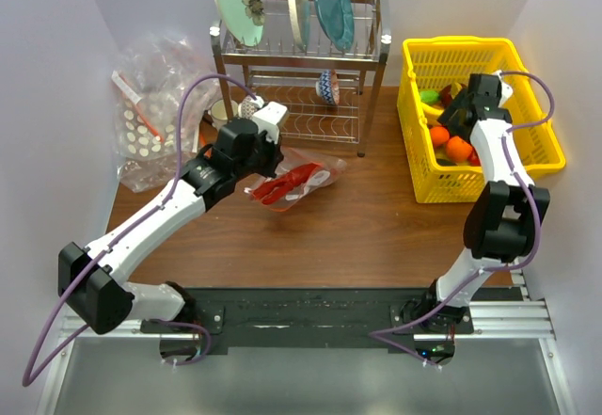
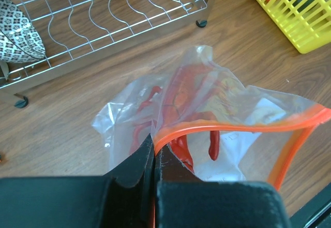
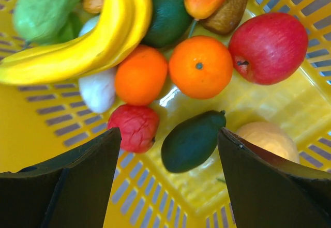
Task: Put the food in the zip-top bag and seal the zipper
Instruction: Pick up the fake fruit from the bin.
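The clear zip-top bag (image 1: 310, 175) hangs from my left gripper above the wooden table in front of the dish rack, with the red lobster (image 1: 280, 190) inside it. My left gripper (image 1: 271, 163) is shut on the bag's rim. In the left wrist view the jaws (image 2: 154, 141) pinch the orange zipper strip (image 2: 238, 126), and the mouth gapes open to the right over the lobster (image 2: 181, 96). My right gripper (image 1: 458, 116) is inside the yellow basket (image 1: 541, 156). It is open (image 3: 169, 131), with a dark green fruit (image 3: 192, 141) between its fingers and two oranges (image 3: 200, 66) beyond.
A metal dish rack (image 1: 301, 67) with plates stands at the back, and its lower shelf (image 2: 103, 21) holds a patterned bowl (image 2: 15, 29). A heap of dotted plastic bags (image 1: 150, 119) lies at the back left. The basket also holds a banana (image 3: 103, 36), a red apple (image 3: 269, 47) and other toy foods.
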Tool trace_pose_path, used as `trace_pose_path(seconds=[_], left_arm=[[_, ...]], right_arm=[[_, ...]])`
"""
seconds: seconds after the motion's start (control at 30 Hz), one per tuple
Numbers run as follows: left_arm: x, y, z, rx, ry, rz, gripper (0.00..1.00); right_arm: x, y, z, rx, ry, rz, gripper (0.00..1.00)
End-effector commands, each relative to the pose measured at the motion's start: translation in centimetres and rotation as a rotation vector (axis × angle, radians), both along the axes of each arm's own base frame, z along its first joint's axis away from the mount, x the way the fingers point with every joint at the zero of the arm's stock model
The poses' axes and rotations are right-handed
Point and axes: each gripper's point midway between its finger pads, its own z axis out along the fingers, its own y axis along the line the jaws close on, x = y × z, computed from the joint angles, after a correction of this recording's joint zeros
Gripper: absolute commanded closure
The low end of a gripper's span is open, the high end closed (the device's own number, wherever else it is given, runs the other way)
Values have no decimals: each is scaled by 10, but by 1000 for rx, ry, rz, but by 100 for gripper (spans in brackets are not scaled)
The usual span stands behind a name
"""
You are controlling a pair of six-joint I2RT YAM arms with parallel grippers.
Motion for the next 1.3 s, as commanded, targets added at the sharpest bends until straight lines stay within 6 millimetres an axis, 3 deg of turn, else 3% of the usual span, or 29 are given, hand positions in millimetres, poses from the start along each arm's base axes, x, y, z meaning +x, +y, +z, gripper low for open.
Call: trace_pose_path(seconds=[0.0, 0.13, 0.33, 0.6, 0.7, 0.77, 0.8, 0.83, 0.9, 0.93, 1.03, 1.07, 1.13, 1.17, 1.27], left_arm=[[5, -5, 26, -83, -74, -2, 100], [6, -5, 26, -85, -73, -2, 100], [9, -4, 22, -83, -65, 3, 100], [11, -2, 21, -82, -62, 8, 100], [11, -3, 20, -82, -62, 6, 100], [11, -3, 19, -80, -61, 6, 100], [11, -3, 20, -81, -63, 6, 100], [11, -3, 19, -80, -60, 6, 100], [11, -2, 19, -80, -62, 9, 100], [11, -2, 19, -79, -61, 9, 100], [9, -5, 20, -88, -57, -11, 100], [9, -5, 21, -89, -59, -11, 100], [8, -5, 20, -90, -56, -15, 100], [8, -5, 21, -92, -58, -16, 100], [7, -6, 21, -97, -55, -20, 100]], right_arm=[[15, -26, -12, 72, -60, -46, 21], [26, -33, -37, 118, -43, -41, 19], [37, -42, -56, 127, -21, -61, 7], [44, -54, -89, 144, 6, -105, 7], [44, -59, -94, 134, 7, -128, 14], [43, -60, -89, 125, 0, -132, 21], [40, -59, -88, 126, 1, -134, 30], [42, -60, -72, 113, -48, -133, 34], [38, -59, -65, 108, -69, -132, 39], [37, -58, -51, 103, -96, -127, 46], [31, -54, -31, 102, -129, -117, 48], [28, -52, -12, 94, -167, -112, 48], [21, -48, -5, 97, -186, -101, 48], [16, -46, 12, 89, -218, -95, 48], [6, -40, 27, 87, -241, -79, 48]])
